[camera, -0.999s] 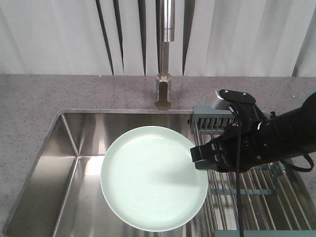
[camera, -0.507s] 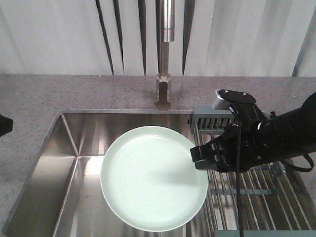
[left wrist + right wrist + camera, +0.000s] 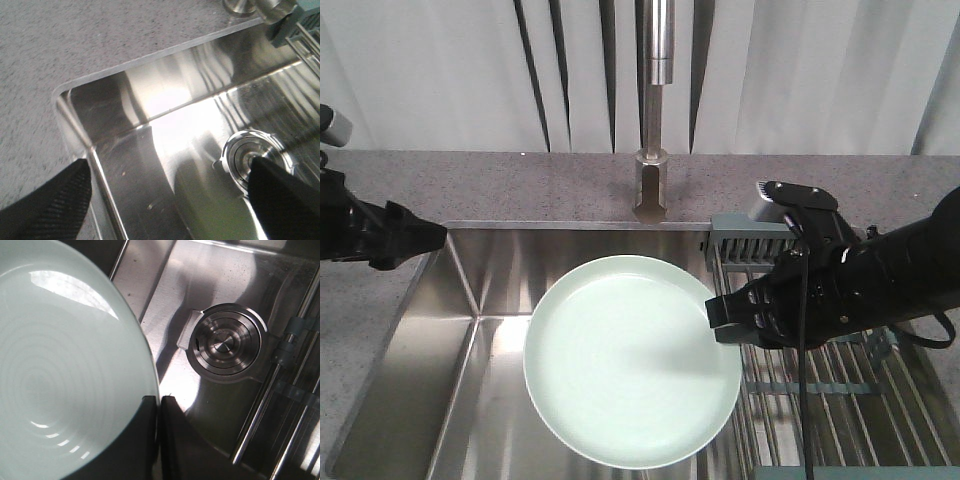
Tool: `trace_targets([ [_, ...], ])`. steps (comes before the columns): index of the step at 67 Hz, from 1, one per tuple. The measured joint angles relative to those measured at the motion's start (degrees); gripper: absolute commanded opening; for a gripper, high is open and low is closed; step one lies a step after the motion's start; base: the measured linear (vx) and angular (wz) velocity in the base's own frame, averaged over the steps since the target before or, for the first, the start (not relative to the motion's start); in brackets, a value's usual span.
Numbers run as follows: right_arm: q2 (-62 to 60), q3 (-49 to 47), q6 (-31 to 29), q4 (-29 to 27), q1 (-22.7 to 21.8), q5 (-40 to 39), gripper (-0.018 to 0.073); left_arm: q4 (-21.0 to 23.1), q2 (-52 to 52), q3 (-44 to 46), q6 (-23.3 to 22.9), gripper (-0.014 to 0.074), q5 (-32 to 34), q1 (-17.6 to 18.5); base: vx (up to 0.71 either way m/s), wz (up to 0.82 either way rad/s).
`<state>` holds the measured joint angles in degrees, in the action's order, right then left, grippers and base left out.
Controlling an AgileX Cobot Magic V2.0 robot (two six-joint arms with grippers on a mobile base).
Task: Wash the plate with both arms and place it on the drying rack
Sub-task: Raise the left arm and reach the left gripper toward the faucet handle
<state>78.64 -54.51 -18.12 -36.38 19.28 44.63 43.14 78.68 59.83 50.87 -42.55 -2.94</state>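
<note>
right gripper (image 3: 720, 322) pinches the rim of the mint-green plate (image 3: 620, 375), apparently above the sink (image 3: 470, 335); left gripper (image 3: 425, 237) hovers at the sink's left edge, fingers spread apart.

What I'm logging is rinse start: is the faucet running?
Apparently off: the front view shows no stream between the faucet and the plate below it.

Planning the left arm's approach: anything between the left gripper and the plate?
Nothing visible. The left gripper is open at the left rim of the sink; only bare basin lies between it and the plate, which the right gripper holds.
</note>
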Motion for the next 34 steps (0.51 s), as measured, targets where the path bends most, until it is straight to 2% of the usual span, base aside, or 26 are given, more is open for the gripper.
trace_targets([
  [8, 0.0, 0.0, 0.0, 0.0, 0.0, 0.0, -0.0001, 5.7, 3.8, 2.4, 7.6, 0.0597, -1.0, 0.0, 0.0, 0.0],
  [17, 0.0, 0.0, 0.0, 0.0, 0.0, 0.0, -0.0001, 10.1, 8.2, 6.2, 12.8, 0.0597, -3.2, 0.0, 0.0, 0.0],
  [34, 0.0, 0.0, 0.0, 0.0, 0.0, 0.0, -0.0001, 11.9, 16.1, 14.4, 19.6, 0.0597, -5.8, 2.3, 0.0, 0.0],
])
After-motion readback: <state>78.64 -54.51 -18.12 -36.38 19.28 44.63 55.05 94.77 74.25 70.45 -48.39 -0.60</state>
